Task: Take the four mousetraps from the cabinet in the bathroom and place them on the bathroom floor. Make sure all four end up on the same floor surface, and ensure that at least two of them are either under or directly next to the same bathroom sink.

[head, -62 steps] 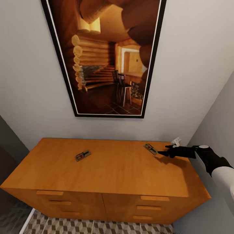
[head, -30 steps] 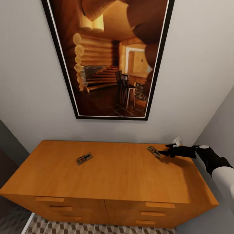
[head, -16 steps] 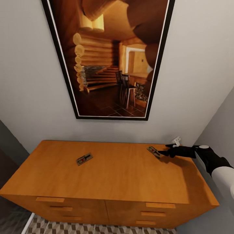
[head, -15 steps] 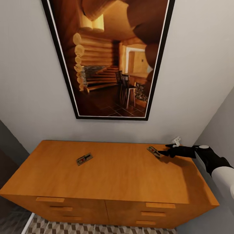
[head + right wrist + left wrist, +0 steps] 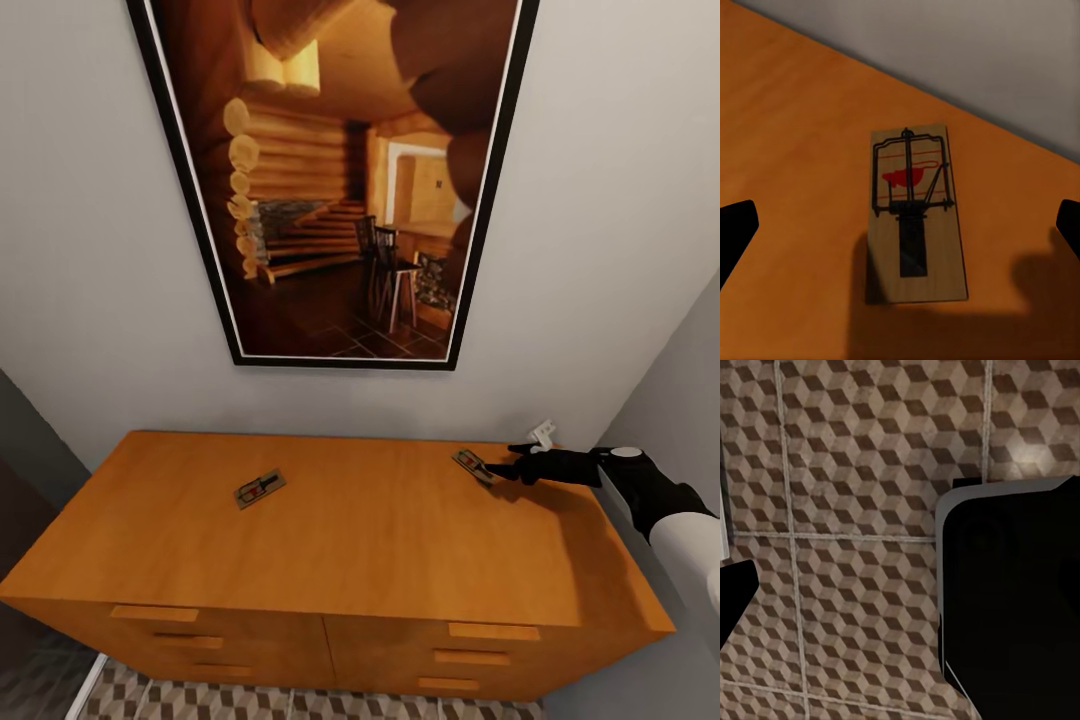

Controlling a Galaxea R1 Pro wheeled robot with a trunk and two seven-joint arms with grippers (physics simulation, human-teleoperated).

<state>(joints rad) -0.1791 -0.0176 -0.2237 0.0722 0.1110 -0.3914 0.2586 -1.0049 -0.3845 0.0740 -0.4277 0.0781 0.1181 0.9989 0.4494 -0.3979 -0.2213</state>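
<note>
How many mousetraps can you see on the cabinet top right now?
2. One mousetrap lies left of centre on the cabinet top. The other mousetrap lies near the back right, just ahead of the open right hand. The task's other two may be out of view.

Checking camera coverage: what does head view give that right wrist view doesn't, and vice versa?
Head view alone: the second small brown wooden mousetrap toward the left of the top, the big black-framed log-cabin picture, drawer fronts, a strip of cube-pattern floor tiles, and the right gripper from outside. Right wrist view alone: close detail of the red mark and dark metal bar. Both: the right-hand mousetrap lying flat on the orange-brown wooden cabinet, and the grey wall.
</note>
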